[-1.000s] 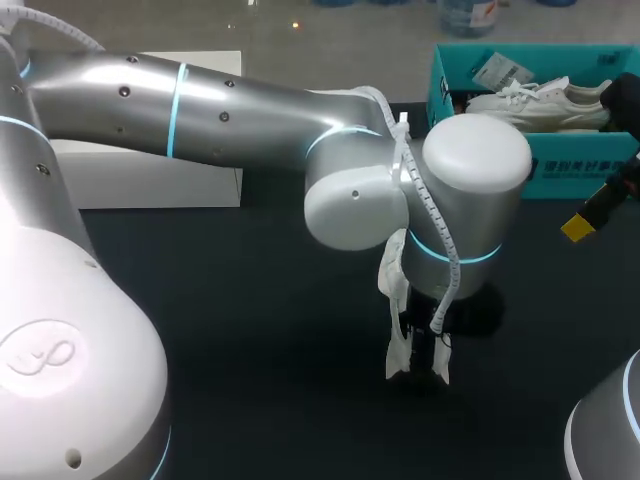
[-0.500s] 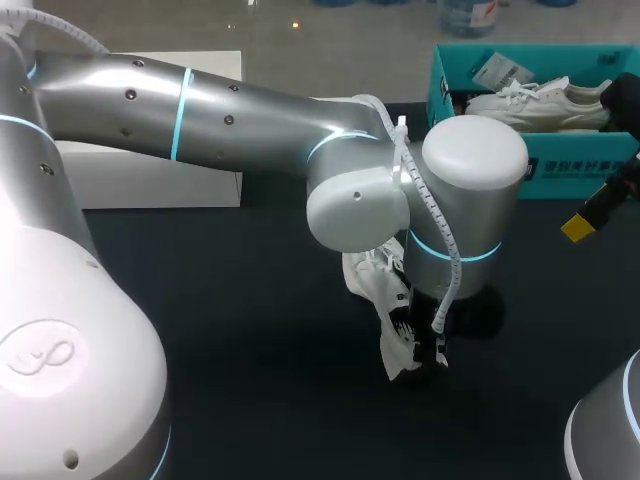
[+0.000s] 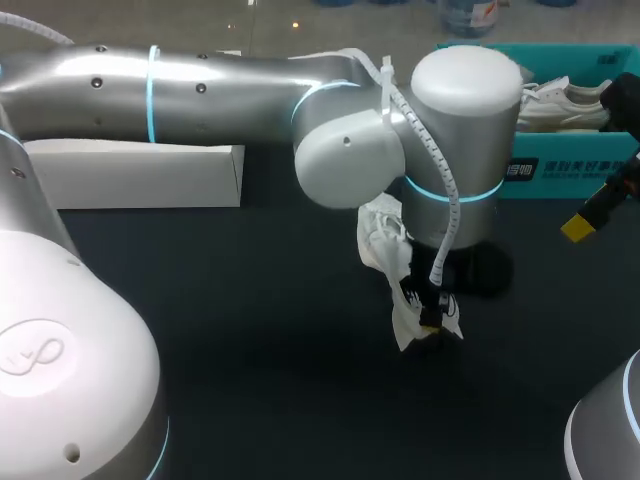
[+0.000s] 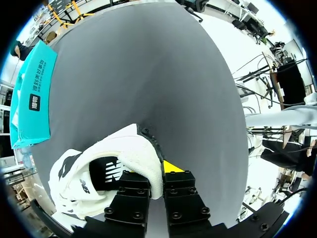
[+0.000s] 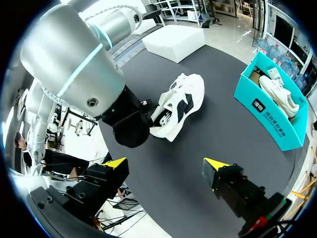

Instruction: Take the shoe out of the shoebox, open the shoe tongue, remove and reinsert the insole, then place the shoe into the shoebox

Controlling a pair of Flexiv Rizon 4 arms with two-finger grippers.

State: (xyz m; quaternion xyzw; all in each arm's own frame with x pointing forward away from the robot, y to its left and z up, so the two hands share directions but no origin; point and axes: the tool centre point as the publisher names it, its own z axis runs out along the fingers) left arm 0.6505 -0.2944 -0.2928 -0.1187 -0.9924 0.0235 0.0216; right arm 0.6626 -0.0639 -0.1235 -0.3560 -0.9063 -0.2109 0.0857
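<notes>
Two arms of mine work over one dark table (image 3: 240,360), which fills the scene from the near edge to the far one. My left arm (image 3: 220,90) is the biggest thing above it, coming in from the left and stretching across the far half until its wrist hangs over the middle, a little to the right. A white box (image 3: 140,175) lies at the far left, partly behind that arm. At the far right stands the teal shoebox (image 3: 565,175), open on top, with a second shoe (image 3: 565,100) lying inside it, sole down. The white shoe (image 3: 385,245) with black markings is out of the shoebox, well apart from it, at the middle of the table under my left wrist, tilted with its opening turned toward my fingers; whether it touches the table I cannot tell. My left gripper (image 4: 157,178) is clamped on the rim of that shoe's opening, one finger inside the shoe and the other outside, the padded edge pinched between them. My right gripper (image 5: 166,166) hangs at the right side of the table, nearer than the shoebox, its fingers spread wide apart with nothing between them, pointing toward the white shoe from some way off.
</notes>
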